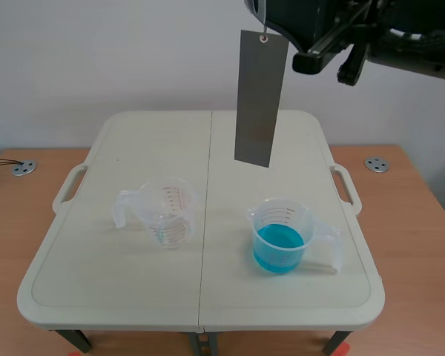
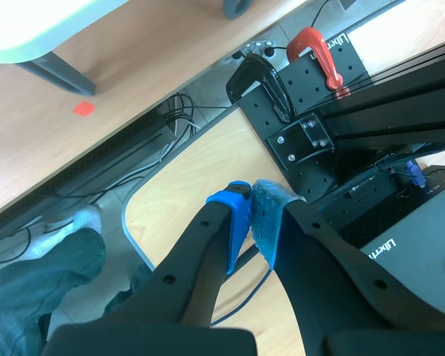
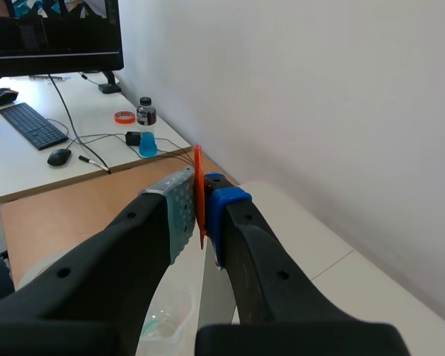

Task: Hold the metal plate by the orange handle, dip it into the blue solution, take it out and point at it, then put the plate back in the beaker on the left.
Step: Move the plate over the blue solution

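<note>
A grey metal plate (image 1: 262, 96) hangs high over the back of the white table (image 1: 133, 297), slightly tilted, its lower edge up and behind the beaker of blue solution (image 1: 282, 236). My right arm (image 1: 319, 30) holds it from the top of the scene view. In the right wrist view my right gripper (image 3: 200, 200) is shut on the thin orange handle (image 3: 199, 167), with the plate (image 3: 211, 304) dropping below the fingers. The empty clear beaker (image 1: 165, 213) stands left of the middle. My left gripper (image 2: 254, 200) is shut on nothing, off the table, over the robot's base.
The white table rests on a wooden desk (image 1: 423, 222) with two metal discs. Under the left gripper are a black frame (image 2: 311, 126), a red clamp (image 2: 319, 52), cables and a person's leg (image 2: 30, 274). Beyond the right gripper stands a desk with keyboard (image 3: 31, 124) and bottle (image 3: 146, 127).
</note>
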Tool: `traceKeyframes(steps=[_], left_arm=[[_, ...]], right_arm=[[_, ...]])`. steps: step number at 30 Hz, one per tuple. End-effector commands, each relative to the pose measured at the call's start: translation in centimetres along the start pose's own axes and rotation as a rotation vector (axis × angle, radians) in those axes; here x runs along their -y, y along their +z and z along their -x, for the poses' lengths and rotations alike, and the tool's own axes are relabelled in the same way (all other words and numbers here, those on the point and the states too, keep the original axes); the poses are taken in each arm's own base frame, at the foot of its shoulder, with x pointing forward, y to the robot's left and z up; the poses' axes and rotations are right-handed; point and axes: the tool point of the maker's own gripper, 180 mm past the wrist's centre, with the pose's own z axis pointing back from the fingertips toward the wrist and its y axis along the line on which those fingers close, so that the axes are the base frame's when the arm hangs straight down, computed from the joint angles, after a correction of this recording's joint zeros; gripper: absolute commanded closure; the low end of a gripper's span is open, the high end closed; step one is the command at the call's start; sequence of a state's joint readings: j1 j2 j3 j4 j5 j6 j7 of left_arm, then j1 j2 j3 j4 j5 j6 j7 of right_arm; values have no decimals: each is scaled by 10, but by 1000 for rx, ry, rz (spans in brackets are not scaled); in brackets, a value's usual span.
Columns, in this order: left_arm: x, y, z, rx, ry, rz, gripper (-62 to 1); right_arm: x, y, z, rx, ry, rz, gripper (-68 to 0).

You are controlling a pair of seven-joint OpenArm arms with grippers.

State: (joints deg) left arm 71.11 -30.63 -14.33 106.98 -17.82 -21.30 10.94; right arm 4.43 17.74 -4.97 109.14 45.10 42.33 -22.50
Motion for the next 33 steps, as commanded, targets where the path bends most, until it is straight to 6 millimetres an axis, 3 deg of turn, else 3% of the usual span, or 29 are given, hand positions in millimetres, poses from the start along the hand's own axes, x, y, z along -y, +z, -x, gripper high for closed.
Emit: traceKeyframes(steps=[1, 18, 33], left_arm=[[3, 1, -3, 11, 5, 10, -43], [3, 1, -3, 12, 5, 10, -43], [3, 1, -3, 12, 5, 10, -43]], right_arm=[[0, 5, -10, 27, 11, -10, -11], [17, 51, 6, -49, -76, 42, -11], [17, 54, 9, -54, -86, 47, -11]])
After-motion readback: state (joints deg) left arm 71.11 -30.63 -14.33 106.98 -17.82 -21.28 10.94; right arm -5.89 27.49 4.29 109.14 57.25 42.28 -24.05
